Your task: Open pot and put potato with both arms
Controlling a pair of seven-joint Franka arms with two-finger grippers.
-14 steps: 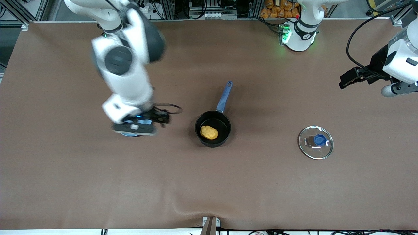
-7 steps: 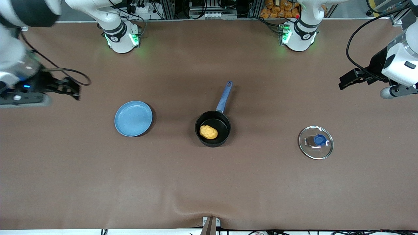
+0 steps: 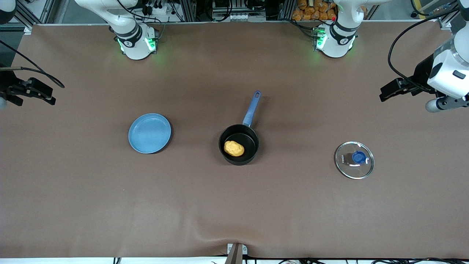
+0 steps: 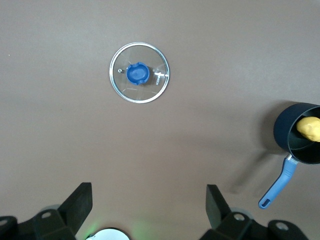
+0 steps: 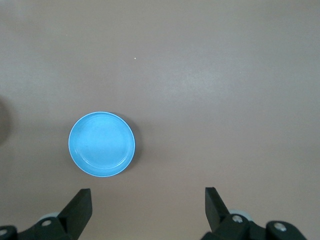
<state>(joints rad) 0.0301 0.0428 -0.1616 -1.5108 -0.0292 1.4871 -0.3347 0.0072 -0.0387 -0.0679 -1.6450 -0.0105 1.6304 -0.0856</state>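
— Where do we stand?
— The potato (image 3: 234, 148) lies in the pot (image 3: 239, 145), lid (image 3: 354, 160) on the table (image 3: 73, 205) nearer our left claw (image 4: 149, 206); it and right claw (image 5: 147, 206) hang released.

Even, diffuse overhead light fills my front view — the brown table (image 3: 110, 205) reads clearly, with soft shadows beside the pot (image 3: 239, 144) and plate (image 3: 150, 132). I see small glints on the glass lid (image 3: 354, 160) and green glow at both arm bases. Wrist views stay sharp — slightly paler.
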